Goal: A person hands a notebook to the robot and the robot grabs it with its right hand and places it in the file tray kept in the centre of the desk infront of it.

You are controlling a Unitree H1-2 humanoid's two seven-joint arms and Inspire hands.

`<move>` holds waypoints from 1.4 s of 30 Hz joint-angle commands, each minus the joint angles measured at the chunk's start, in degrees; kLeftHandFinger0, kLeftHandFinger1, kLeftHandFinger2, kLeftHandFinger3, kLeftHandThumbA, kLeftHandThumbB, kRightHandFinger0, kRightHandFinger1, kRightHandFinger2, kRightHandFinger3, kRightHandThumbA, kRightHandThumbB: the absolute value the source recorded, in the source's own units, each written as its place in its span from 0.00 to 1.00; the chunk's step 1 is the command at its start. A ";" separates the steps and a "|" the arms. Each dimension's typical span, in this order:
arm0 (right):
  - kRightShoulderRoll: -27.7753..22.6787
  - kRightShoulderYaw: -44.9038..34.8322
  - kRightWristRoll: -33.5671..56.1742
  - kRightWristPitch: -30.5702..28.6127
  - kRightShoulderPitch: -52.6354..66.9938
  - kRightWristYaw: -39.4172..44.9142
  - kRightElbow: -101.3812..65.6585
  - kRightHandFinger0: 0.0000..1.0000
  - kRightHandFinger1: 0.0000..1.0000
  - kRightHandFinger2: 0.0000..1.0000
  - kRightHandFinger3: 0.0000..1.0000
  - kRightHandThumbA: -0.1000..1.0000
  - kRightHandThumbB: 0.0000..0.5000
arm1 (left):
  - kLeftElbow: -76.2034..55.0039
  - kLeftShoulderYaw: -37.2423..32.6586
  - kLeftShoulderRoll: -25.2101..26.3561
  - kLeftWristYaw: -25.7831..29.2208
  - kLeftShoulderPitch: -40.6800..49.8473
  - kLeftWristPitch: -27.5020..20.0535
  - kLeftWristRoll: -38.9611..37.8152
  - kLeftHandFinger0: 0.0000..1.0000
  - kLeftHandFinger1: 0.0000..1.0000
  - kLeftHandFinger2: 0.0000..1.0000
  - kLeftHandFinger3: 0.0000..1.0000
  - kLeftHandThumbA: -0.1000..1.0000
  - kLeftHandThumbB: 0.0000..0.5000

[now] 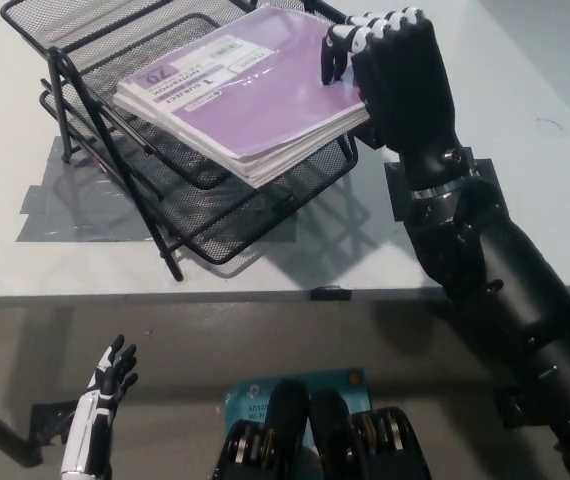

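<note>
A thick purple notebook (250,90) with a white label lies tilted over the upper tier of the black wire file tray (180,215) on the white desk. My black right hand (390,65) is shut on the notebook's right edge, fingers curled over its top cover. The notebook's near corner juts past the tray's front rim. Whether it rests on the mesh or hangs just above it I cannot tell. My white left hand (100,405) rests low at the lower left, below the desk edge, fingers apart and holding nothing.
Grey tape patches (75,205) lie on the desk under the tray's left side. A black plate (405,195) sits on the desk beside my right forearm. The desk's front edge (265,297) runs across the middle of the picture.
</note>
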 commanded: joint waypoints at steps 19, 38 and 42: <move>3.13 -2.64 0.06 -1.17 -6.68 -7.63 2.23 0.00 0.00 0.33 0.39 0.79 0.00 | -1.28 -0.82 1.20 -0.46 -0.33 -1.06 0.20 1.00 1.00 1.00 1.00 1.00 1.00; 7.80 -3.22 -1.50 2.14 -17.87 -15.58 19.49 0.00 0.00 0.28 0.25 0.85 0.00 | -1.25 -1.76 1.89 -0.23 -0.45 -1.83 1.63 1.00 1.00 1.00 1.00 1.00 1.00; 7.80 -2.29 -1.72 2.35 -19.29 -16.66 22.73 0.00 0.00 0.28 0.33 0.88 0.00 | -1.20 -1.85 1.93 -0.04 -0.47 -1.53 1.83 1.00 1.00 1.00 1.00 1.00 1.00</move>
